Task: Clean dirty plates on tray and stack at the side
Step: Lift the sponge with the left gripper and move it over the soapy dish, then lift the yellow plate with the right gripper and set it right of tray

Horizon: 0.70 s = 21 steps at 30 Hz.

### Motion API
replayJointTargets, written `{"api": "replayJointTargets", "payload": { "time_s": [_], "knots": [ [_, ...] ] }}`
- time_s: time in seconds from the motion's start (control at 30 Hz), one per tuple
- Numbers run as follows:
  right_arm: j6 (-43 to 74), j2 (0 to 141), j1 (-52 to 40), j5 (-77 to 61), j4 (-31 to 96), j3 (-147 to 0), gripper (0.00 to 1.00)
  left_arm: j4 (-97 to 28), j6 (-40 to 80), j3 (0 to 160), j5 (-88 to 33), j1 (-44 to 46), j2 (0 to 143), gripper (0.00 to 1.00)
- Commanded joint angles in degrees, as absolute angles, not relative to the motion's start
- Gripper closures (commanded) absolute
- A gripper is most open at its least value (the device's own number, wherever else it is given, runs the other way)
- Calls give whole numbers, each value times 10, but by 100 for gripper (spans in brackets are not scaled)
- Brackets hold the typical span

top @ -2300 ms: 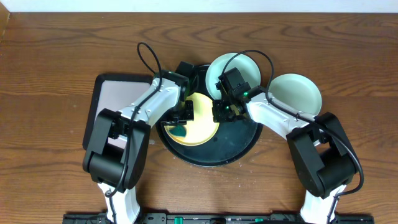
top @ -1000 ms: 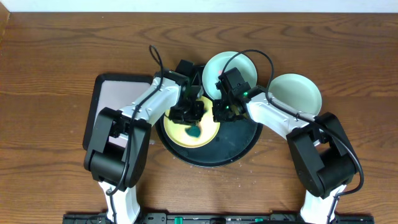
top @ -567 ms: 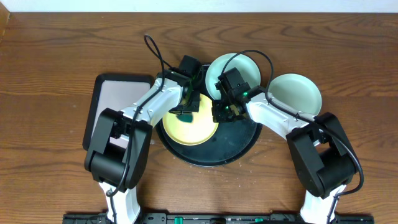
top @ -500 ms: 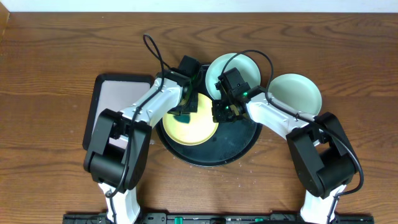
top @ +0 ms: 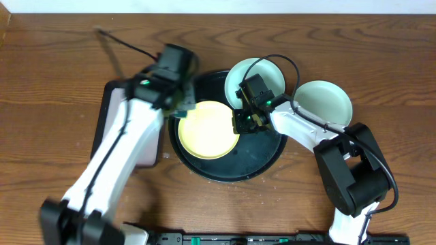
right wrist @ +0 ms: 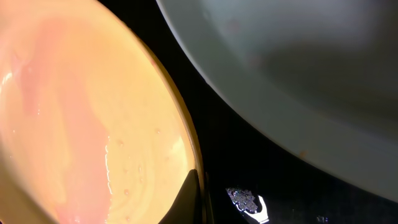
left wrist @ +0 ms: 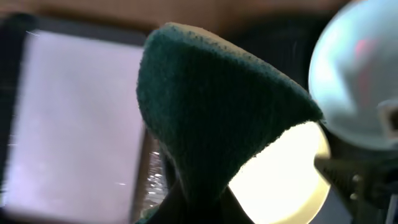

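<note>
Since half a second ago, lifts the left gripper (top: 181, 103) off the yellow plate (top: 208, 129) and carries it out toward the rectangular tray (left wrist: 74, 124), jaws clamped on the dark green sponge (left wrist: 211, 124). Leaves the plate bare, just right of and below this gripper, on the round black tray (top: 266, 163). Keeps the right gripper (top: 240, 124) where it was, seemingly pinched on the right rim of the yellow plate; shows only one finger (right wrist: 188, 202) over the rim in the wrist view. Has the near mint plate (top: 262, 71) just behind the right gripper, partly over the tray rim, and the far mint plate (top: 325, 102) well to its right, on the table (top: 54, 54). Looks like the end of scrubbing for the yellow plate. Next, probably, calls for keeping the sponge clear, then letting go of the yellow plate's rim with the right gripper.
</note>
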<state>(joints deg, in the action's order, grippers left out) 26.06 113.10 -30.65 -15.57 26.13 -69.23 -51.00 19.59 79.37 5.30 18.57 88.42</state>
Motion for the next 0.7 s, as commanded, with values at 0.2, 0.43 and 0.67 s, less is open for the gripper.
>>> {"api": "replayJointTargets", "payload": {
  "time_s": [0.2, 0.43, 0.67],
  "knots": [
    [231, 1006, -335, -43, 308, -694, 99, -553, 205, 798, 67, 92, 865, 93],
    [190, 911, -393, 124, 331, -694, 99, -552, 205, 797, 67, 83, 868, 93],
    [137, 870, -458, 327, 343, -694, 99, -552, 205, 797, 67, 83, 868, 93]
  ]
}}
